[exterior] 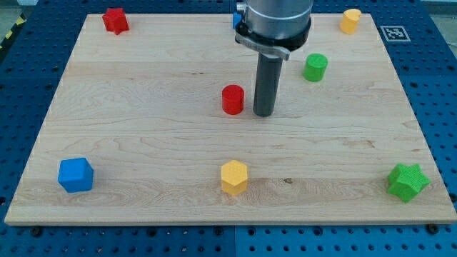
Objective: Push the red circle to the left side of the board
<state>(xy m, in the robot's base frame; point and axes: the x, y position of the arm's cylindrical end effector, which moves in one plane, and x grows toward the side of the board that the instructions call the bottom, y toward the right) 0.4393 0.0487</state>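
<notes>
The red circle (232, 99) is a short red cylinder near the middle of the wooden board (143, 143). My tip (263, 114) rests on the board just to the view's right of the red circle, with a small gap between them. The dark rod rises from the tip to the arm's grey body at the view's top.
A red star block (115, 20) sits at top left, a blue cube (76, 175) at bottom left, a yellow hexagon (233, 177) at bottom centre, a green star (408, 181) at bottom right, a green cylinder (315, 67) and a yellow block (350, 21) at top right. A blue block (235, 19) is partly hidden behind the arm.
</notes>
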